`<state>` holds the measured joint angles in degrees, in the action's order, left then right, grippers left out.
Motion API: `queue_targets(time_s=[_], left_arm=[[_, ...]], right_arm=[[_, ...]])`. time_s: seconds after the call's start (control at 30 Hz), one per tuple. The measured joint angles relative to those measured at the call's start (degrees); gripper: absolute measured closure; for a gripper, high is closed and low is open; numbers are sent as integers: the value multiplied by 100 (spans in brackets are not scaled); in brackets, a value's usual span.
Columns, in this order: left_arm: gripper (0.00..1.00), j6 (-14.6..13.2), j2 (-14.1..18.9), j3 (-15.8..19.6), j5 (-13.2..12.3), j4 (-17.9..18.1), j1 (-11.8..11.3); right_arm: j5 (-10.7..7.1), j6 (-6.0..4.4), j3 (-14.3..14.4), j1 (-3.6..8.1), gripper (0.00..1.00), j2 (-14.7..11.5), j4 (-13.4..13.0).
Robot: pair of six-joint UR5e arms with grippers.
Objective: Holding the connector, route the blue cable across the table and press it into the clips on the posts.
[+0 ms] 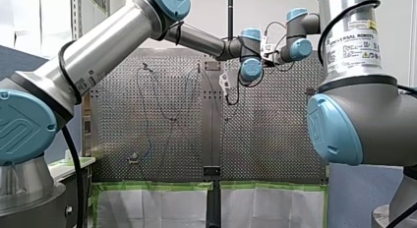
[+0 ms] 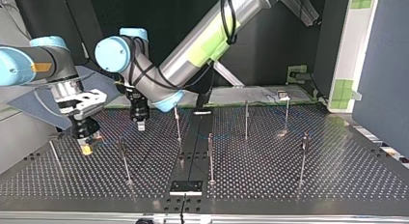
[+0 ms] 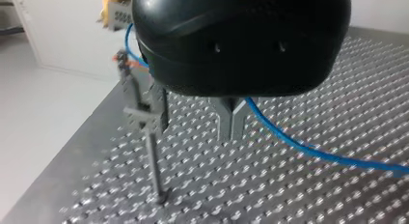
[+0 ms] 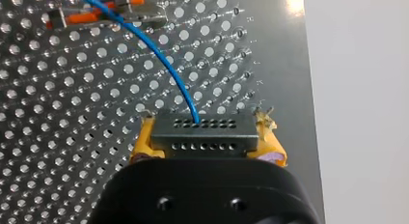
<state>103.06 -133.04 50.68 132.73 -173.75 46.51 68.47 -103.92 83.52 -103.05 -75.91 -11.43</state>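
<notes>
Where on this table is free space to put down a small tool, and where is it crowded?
Top view: the perforated metal table is bare right of the thin metal post, and between that post and the middle post. The left part is crowded: my right gripper, my left gripper, the blue cable.

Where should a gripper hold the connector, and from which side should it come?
Grip the connector by its two short ends, coming from the face opposite the blue cable. It is a long block, and the cable leaves its holed face, so that side must stay free. My right gripper holds it this way, yellow pads on the ends.
</notes>
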Motion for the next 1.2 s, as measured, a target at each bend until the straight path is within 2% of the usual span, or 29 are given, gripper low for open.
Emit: queue_targets(time_s=[0.23,0.53,0.77,0.97,1.2], left_arm=[[100,-150,-4,-30,-151,201,-155],[100,-204,-51,-13,-577,258,-350],[100,-230,-82,-10,-877,318,-639],[100,-241,-84,-10,-924,299,-842],[100,-240,-85,-8,-929,282,-847]], right_arm=[[-22,-25,-5,55,100,8,-32],[-43,-94,-38,161,100,89,-111],[-128,-98,-97,211,100,221,-173],[-273,-80,-139,254,100,244,-201],[-427,-73,-146,297,100,251,-258]])
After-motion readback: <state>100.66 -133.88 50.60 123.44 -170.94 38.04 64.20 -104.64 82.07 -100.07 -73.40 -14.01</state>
